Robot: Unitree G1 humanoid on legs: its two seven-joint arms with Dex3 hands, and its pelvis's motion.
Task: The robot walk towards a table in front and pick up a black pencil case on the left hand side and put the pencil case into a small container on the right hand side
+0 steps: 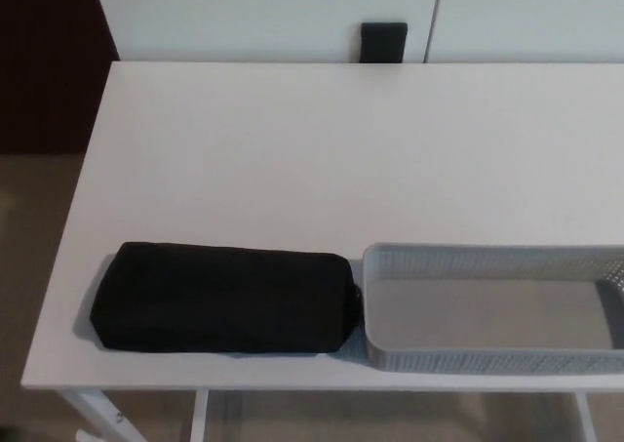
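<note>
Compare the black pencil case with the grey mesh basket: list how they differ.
The black pencil case is a closed, solid, soft-looking pouch; the grey mesh basket is an open, perforated tray with nothing inside. The pencil case lies fully in view on the left; the basket runs off the right edge. Both are long, lie lengthwise along the white table's near edge, ends almost meeting.

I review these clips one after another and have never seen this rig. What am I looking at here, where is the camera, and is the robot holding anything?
The picture comes from a camera on a humanoid robot's head, looking down at the work in front of it. You see a white rectangular table. Near its front edge lies a long black soft fabric pencil case, on the left. Right beside it, on the right, stands a shallow grey mesh-walled container, with nothing in it; its right end runs out of the picture. Whether the two touch is hard to tell. Neither robot hand shows, so nothing is held. Behind the table are white panels and a small dark object.
</note>
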